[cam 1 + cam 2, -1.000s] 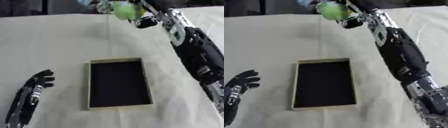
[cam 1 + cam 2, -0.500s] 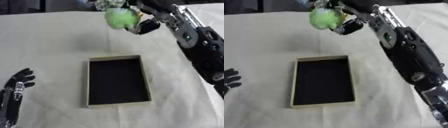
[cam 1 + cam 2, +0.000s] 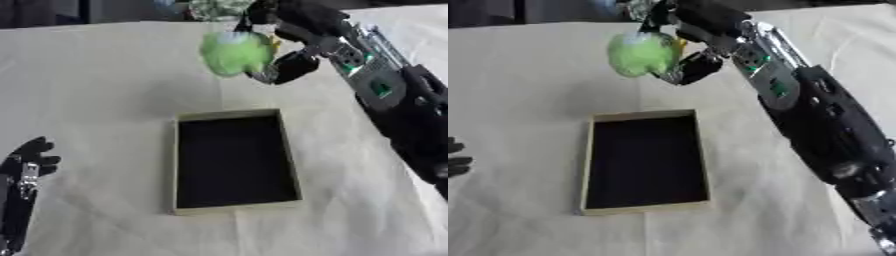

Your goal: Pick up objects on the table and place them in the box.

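Setting: looks like a lab or test bench, not a home.
Surface: table [image 3: 96, 90] draped in plain cream cloth, creased around the box [image 3: 234, 161].
Beyond the box: dark background past the table's far edge, details unclear.
Furnishing: bare otherwise.

Both head eyes look steeply down — sharing the box [image 3: 234, 160] and table [image 3: 105, 80].

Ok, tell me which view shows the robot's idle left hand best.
The left eye view: the black left hand shows with its forearm at the lower left edge, fingers relaxed, resting on the cream tablecloth. The right eye view catches only dark fingertips at its left edge.
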Motion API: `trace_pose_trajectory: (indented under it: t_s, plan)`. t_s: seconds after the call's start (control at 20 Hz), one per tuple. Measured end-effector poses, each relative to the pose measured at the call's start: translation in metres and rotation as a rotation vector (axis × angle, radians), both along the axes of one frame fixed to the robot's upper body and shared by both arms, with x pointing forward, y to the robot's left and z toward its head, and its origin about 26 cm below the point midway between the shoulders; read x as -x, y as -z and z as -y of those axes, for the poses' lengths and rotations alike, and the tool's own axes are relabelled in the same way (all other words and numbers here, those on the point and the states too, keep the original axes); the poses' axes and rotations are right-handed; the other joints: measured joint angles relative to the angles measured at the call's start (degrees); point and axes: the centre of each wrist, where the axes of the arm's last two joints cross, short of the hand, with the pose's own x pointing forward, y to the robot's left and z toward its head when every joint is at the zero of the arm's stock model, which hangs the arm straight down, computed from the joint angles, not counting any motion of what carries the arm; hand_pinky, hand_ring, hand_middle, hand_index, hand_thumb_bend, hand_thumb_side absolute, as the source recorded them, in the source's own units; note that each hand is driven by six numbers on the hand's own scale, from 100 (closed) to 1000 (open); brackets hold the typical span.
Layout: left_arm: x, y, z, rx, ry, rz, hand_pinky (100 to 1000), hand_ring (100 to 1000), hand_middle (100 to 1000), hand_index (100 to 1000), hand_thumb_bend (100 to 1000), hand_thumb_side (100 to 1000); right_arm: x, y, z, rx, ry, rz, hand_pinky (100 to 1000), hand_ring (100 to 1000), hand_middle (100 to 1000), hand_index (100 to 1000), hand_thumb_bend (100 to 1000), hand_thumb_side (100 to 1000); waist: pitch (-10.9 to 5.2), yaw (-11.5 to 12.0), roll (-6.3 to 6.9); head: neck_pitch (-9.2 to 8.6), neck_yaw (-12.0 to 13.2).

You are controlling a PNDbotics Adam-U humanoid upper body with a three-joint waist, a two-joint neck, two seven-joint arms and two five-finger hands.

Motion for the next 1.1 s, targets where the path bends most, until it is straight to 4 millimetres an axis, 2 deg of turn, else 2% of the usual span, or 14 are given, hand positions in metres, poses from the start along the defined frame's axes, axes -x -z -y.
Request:
trace_pose_trajectory:
  t_s: [0.5,1.1]
  plan:
    - [0.000,-0.002,-0.004,-0.001,-0.035,0.012,722,726,730,848,100,904,0.010,0.017,-0.012,0.069,-0.050,-0.088,768,650,443,586,108,229,0.03,-0.05,-0.06,0.07,0.15]
    - [-0.001,-0.004,-0.002,0.008,-0.031,0.022,723,729,731,848,100,907,0.011,0.052,-0.029,0.134,-0.109,-0.194,769,656,450,592,100,236,0.28,-0.29,-0.16,0.54,0.11]
